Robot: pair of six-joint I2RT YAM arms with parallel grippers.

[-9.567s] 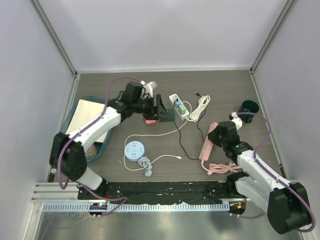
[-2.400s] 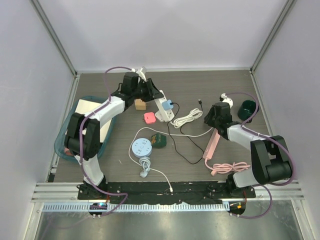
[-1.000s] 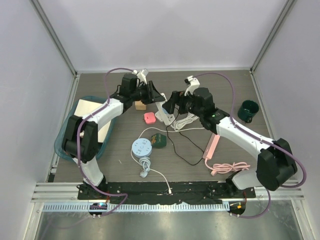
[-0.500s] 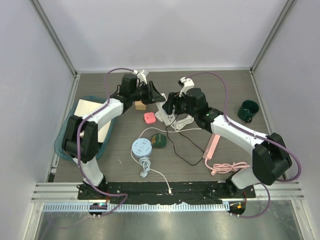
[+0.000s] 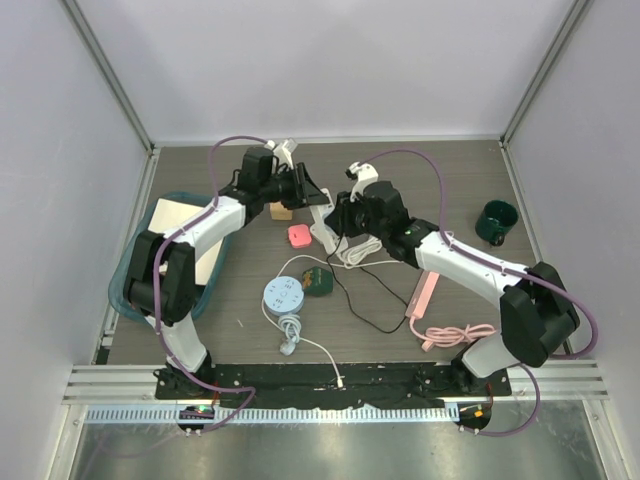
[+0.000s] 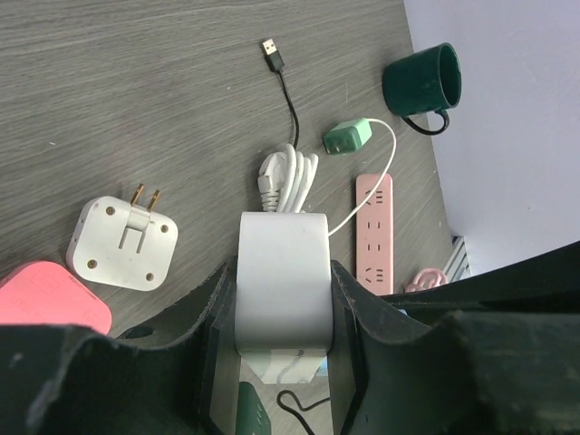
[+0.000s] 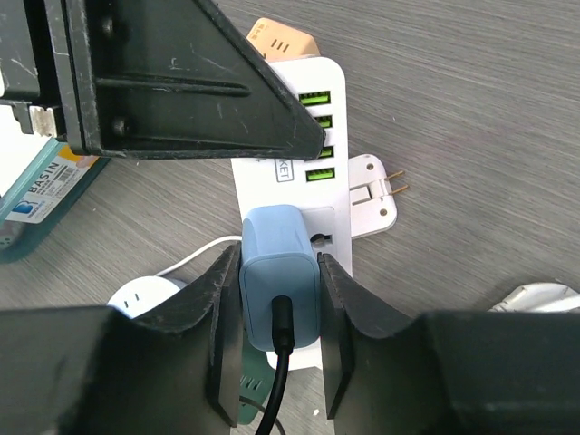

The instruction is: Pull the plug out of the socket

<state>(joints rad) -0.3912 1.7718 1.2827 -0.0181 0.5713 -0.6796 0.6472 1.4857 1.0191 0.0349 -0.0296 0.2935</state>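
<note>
The white socket strip (image 7: 288, 154) is held off the table, and my left gripper (image 6: 282, 313) is shut on its end (image 6: 282, 272). A light blue plug (image 7: 279, 285) with a black cable sits in the strip's outlet. My right gripper (image 7: 279, 340) is shut on this plug, one finger on each side. In the top view the two grippers meet at the table's middle back: the left gripper (image 5: 308, 190) and the right gripper (image 5: 336, 216), with the strip (image 5: 322, 228) between them. The plug is hidden there.
A white adapter (image 6: 124, 243), a pink adapter (image 5: 298, 235), a dark green adapter (image 5: 318, 280) and a round blue socket (image 5: 281, 296) lie nearby. A coiled white cable (image 5: 355, 250), pink power strip (image 5: 422, 292), green mug (image 5: 496, 221) and teal basket (image 5: 130, 275) are also present.
My right arm swung from the right side across to the strip and closed around the blue plug. My left gripper has taken hold of the strip.
</note>
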